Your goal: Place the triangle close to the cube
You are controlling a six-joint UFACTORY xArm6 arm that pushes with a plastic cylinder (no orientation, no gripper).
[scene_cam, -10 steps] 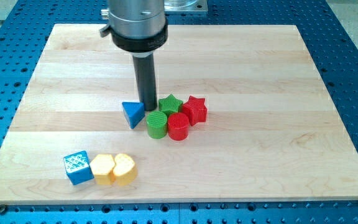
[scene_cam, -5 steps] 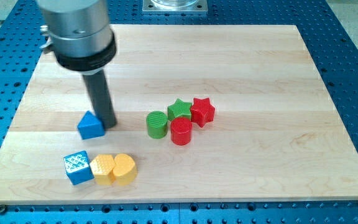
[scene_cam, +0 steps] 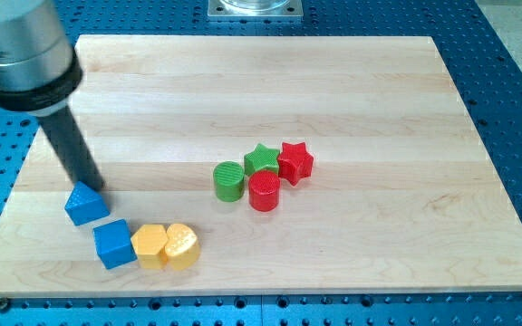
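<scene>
There are no jaws on this arm; it is ending in a plain dark rod, and my tip [scene_cam: 92, 189] is resting on the wooden worktop [scene_cam: 379, 244] at the view's left. Nearest the bottom edge, the blue cube [scene_cam: 114, 244] is sitting in a row with a yellow block [scene_cam: 149, 246] and a yellow heart-shaped block [scene_cam: 181, 246], each touching its neighbour. Just above the cube, the blue triangle [scene_cam: 85, 205] is lying close by, my tip pressing against its upper right side. Farther back, toward the middle, a green cylinder [scene_cam: 228, 181], red cylinder [scene_cam: 264, 191], green star [scene_cam: 261, 159] and red star [scene_cam: 294, 163] are clustering together.
</scene>
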